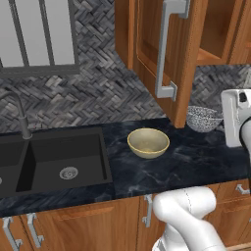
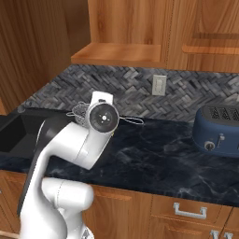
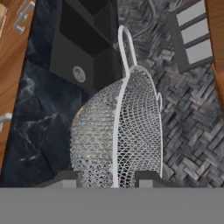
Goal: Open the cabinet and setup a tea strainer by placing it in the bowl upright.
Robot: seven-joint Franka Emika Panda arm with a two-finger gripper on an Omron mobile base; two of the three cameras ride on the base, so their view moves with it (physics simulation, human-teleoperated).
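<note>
My claw (image 3: 109,177) is clenched on the tea strainer (image 3: 120,135), held above the counter (image 1: 196,162) beside the open cabinet (image 1: 166,54), so I should carry it level over the bowl (image 1: 148,142) mid-counter and lower it rim-up.

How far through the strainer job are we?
Done: cabinet door stands open, and the tea strainer is out, gripped in the hand. In hand: carrying it above the counter. Left: setting it upright in the empty bowl.
</note>
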